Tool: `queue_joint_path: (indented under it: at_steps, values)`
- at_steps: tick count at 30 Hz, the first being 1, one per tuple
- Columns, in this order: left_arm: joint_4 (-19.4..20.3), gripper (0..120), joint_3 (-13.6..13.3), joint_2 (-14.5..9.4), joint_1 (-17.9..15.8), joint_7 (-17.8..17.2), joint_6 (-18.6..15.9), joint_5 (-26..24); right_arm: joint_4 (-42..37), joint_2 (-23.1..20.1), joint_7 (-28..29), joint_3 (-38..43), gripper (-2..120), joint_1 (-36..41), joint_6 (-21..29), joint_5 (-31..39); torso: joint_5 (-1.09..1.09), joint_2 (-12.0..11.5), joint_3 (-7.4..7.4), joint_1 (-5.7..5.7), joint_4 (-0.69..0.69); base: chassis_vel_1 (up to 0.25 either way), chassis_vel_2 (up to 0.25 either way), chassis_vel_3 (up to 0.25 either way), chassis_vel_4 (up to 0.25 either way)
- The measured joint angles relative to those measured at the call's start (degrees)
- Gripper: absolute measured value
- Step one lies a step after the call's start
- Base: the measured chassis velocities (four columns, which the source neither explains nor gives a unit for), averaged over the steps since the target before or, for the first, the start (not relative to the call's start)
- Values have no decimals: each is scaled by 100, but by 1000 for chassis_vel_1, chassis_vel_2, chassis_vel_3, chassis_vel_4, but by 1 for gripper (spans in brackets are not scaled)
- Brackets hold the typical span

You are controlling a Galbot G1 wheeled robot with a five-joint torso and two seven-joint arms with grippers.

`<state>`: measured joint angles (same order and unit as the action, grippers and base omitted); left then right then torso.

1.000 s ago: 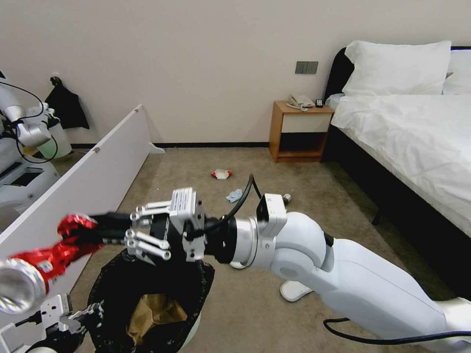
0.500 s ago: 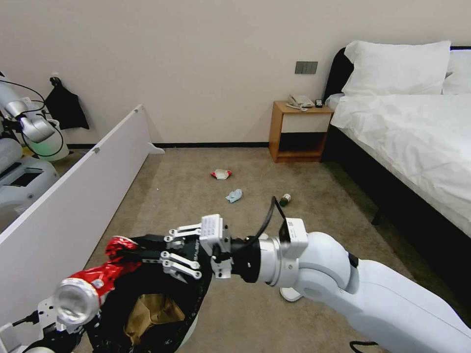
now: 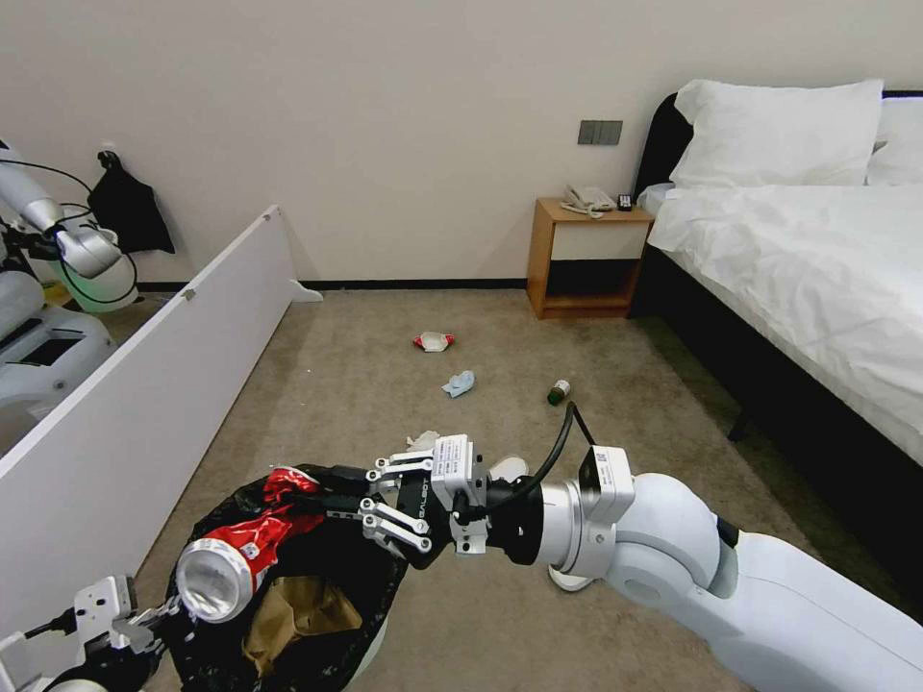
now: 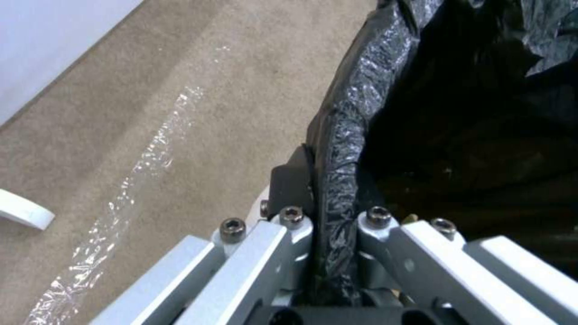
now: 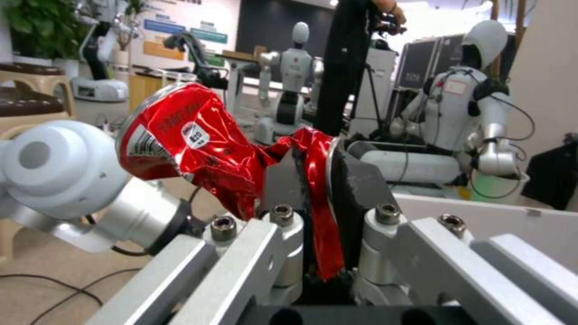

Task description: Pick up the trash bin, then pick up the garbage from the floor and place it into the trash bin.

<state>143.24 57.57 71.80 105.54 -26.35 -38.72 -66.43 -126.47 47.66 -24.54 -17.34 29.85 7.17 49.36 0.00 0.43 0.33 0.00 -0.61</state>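
Note:
The trash bin (image 3: 207,642), white with a crinkly black bag, hangs at the lower left. My left gripper (image 3: 154,612) is shut on its rim; in the left wrist view the left gripper (image 4: 333,203) pinches the bag-covered edge of the bin (image 4: 361,90). My right gripper (image 3: 322,490) is shut on a crushed red can (image 3: 236,557), which tilts over the bin's mouth. In the right wrist view the right gripper (image 5: 313,180) clamps the can (image 5: 187,140). A brown carton (image 3: 298,610) lies inside the bin. On the floor (image 3: 365,384) lie a red-white packet (image 3: 434,341), a pale-blue wad (image 3: 460,383), a green bottle (image 3: 558,391) and a white tissue (image 3: 421,440).
A long white panel (image 3: 144,384) stands on my left, with another robot (image 3: 48,288) behind it. A wooden nightstand (image 3: 586,255) and a bed (image 3: 817,279) take up the right. White slippers (image 3: 569,580) lie partly hidden under my right arm.
My right gripper has carried the red can down and to the right, from above the bin's left side to its mouth. The left gripper still holds the bin.

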Motion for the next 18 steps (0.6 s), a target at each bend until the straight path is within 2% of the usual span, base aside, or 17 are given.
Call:
queue_joint_path:
  at_steps: [6, 10, 12, 14, 15, 16, 18]
  values:
    - [0, 3, -12, 4, 3, -2, 0, -4, 30, -24, 62, 32, 7, 45, -23, -72, 0, 0, 0, 0, 0, 0, 0, 0, 0]
    - [0, 3, -11, 3, 8, -3, 0, -12, 49, -10, 134, 19, 14, 54, -35, -138, 0, 0, 0, 0, 0, 0, 0, 0, 0]
    - [0, 3, -9, 2, 12, -4, 0, -13, 61, -7, 179, 11, 25, 65, -35, -167, 0, 0, 0, 0, 0, 0, 0, 0, 0]
    - [0, 3, -10, 4, 14, -4, 1, -13, 66, -7, 188, 11, 28, 71, -35, -178, 0, 0, 0, 0, 0, 0, 0, 0, 0]
    - [0, 3, -14, 11, 16, -5, 0, -15, 69, -12, 196, 11, 36, 89, -35, -197, 0, 0, 0, 0, 0, 0, 0, 0, 0]
    - [0, 3, -14, 11, 16, -5, 0, -15, 69, -12, 196, 11, 36, 89, -35, -197, 0, 0, 0, 0, 0, 0, 0, 0, 0]
    - [0, 3, -22, 12, 15, -8, 0, -17, 68, -15, 201, 17, 45, 113, -35, -209, 0, 0, 0, 0, 0, 0, 0, 0, 0]
